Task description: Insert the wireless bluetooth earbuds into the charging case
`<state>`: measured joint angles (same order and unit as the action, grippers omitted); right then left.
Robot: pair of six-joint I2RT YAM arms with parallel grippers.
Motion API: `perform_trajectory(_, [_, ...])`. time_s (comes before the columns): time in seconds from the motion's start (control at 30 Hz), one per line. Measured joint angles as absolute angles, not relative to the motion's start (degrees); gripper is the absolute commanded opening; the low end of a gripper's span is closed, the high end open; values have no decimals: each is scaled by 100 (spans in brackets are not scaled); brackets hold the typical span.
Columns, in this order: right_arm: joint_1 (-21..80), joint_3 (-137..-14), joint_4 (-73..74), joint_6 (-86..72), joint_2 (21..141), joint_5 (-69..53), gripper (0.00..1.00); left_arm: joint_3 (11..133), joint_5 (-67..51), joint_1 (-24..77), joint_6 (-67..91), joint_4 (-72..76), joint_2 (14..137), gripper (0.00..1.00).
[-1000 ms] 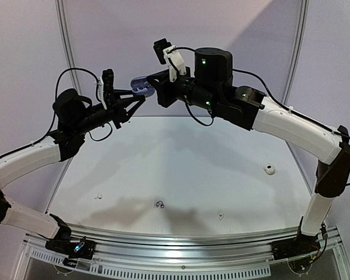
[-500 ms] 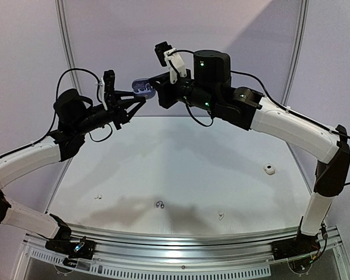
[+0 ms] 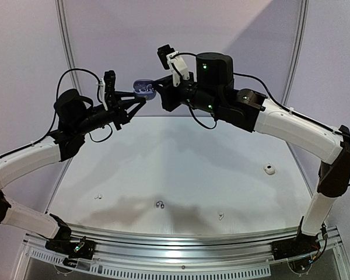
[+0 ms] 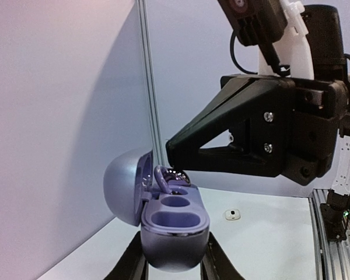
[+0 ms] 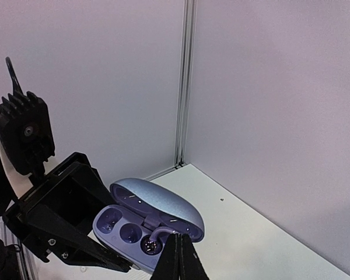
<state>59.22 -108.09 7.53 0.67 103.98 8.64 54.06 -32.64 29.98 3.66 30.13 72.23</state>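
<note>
Since a second ago my right arm has edged slightly rightward; the case has barely shifted. My right tool (image 5: 178,239) is pinched shut into a thin black wedge, tips at the seated earbud (image 5: 153,244), dark with a glint, in the end hollow; whether it grips it I cannot tell. My left tool (image 3: 141,96) clamps the charging case (image 4: 175,224), a glossy lilac pebble, lid (image 4: 122,186) hinged open, two round hollows bare. Both hang high over the matte white bench (image 3: 181,157), with open air below. Near the bench's front edge lie a dark earbud (image 3: 160,204), a pale earbud (image 3: 97,196) and a second pale earbud (image 3: 221,216), well apart.
</note>
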Motion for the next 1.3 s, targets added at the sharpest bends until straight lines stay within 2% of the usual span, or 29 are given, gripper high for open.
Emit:
perform_trajectory(0.2, [5918, -10947, 856, 115, 10396, 685, 0, 5404, -3288, 2998, 366, 3103, 7223, 0])
perform_trajectory(0.27, [5918, -11026, 884, 145, 10396, 648, 3, 5404, -3293, 2998, 362, 3177, 7223, 0])
perform_trajectory(0.37, [5902, -11041, 921, 185, 10370, 539, 13, 5404, -3321, 2993, 342, 3247, 7223, 0])
perform_trajectory(0.5, [5752, -11041, 1070, 158, 10272, 86, 35, 5404, -3538, 2967, 325, 3356, 7223, 0])
perform_trajectory(0.97, [5317, -11246, 1693, -279, 9629, -1745, 71, 5398, -4707, 2919, 757, 3601, 7190, 0])
perform_trajectory(1.07, [5312, -11347, 1896, -270, 9649, -2112, 72, 5398, -4882, 2917, 899, 3627, 7190, 0])
perform_trajectory(1.3, [5308, -11439, 2099, -279, 9789, -2554, 61, 5395, -5155, 2917, 1203, 3743, 7190, 0])
